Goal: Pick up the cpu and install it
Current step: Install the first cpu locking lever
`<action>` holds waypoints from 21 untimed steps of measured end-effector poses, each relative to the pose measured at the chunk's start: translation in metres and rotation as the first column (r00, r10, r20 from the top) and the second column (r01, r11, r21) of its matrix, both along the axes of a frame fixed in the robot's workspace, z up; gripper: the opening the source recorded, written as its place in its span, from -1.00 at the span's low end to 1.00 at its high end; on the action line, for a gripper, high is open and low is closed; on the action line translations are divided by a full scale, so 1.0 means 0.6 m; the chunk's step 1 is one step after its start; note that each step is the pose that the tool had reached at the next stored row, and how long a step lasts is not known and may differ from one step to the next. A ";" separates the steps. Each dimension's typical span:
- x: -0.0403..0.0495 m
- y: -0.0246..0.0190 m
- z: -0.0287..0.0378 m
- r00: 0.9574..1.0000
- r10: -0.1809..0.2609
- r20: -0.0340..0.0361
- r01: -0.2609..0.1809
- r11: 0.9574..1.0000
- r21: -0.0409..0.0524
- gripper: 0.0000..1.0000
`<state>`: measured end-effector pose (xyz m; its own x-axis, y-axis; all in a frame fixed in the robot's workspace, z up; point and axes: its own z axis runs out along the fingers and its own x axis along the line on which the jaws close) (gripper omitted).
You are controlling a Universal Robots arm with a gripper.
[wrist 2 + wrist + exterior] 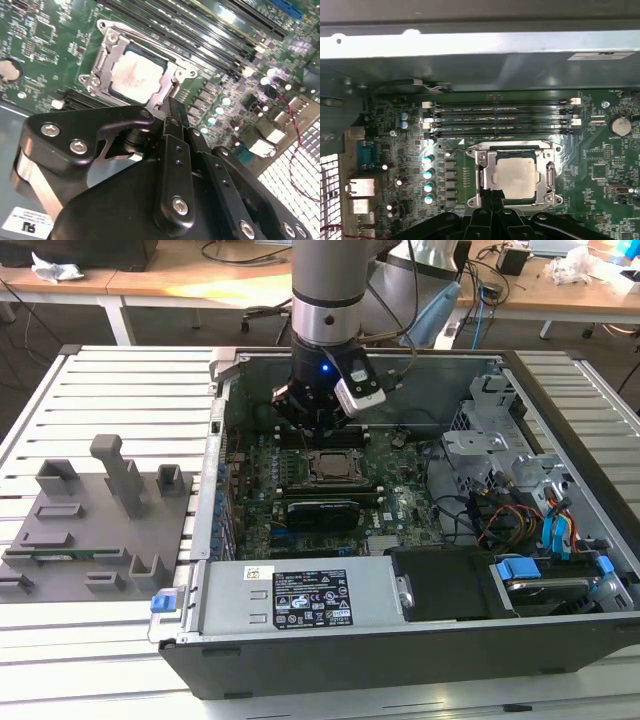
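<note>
The cpu (335, 467) lies flat in the motherboard socket, its silver top facing up, and it appears in both wrist views (136, 75) (516, 175). A metal socket frame (482, 160) surrounds it. My gripper (315, 420) hangs inside the open computer case, just above the socket's edge. Its black fingers are pressed together with nothing between them (170, 107) (492, 194). The fingertips stand beside the frame's rim and off the chip's top.
Empty memory slots (500, 117) run beside the socket. The case's metal wall (470, 45) rises close behind them. A grey fixture plate (100, 520) lies outside the case at the exterior view's left. The power supply (300, 595) and a drive cage with blue cables (540, 530) fill the case's front and right.
</note>
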<state>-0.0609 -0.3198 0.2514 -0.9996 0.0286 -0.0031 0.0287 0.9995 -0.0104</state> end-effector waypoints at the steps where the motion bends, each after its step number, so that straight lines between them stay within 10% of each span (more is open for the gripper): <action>1: -0.002 0.0000 0.000 1.000 0.000 0.000 0.000 1.000 0.000 -0.79; 13: -0.045 0.0000 0.000 1.000 0.000 0.000 0.000 1.000 0.001 -0.79; 21: -0.061 0.0000 0.000 1.000 0.000 0.000 0.000 0.999 0.043 -0.79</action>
